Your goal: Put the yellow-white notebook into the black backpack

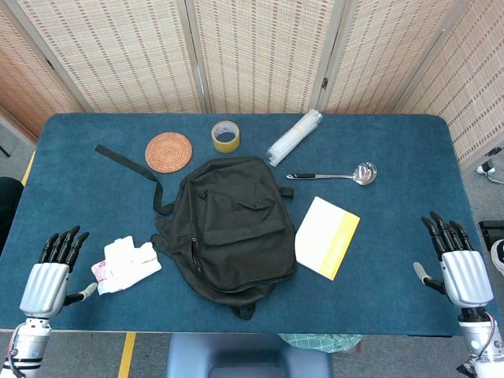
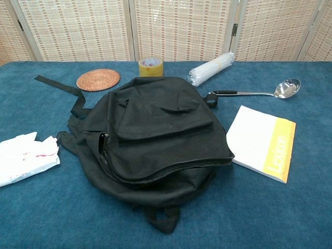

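The yellow-white notebook lies flat on the blue table, just right of the black backpack. The backpack lies in the middle of the table with its zip gaping along the near side. My left hand hovers at the table's near left corner, fingers spread and holding nothing. At the near right corner my right hand is likewise spread and empty, well apart from the notebook. Neither hand shows in the chest view.
A crumpled white plastic bag lies left of the backpack. Behind it are a woven coaster, a roll of yellow tape, a bundle of plastic straws and a steel ladle. A black strap trails to the back left.
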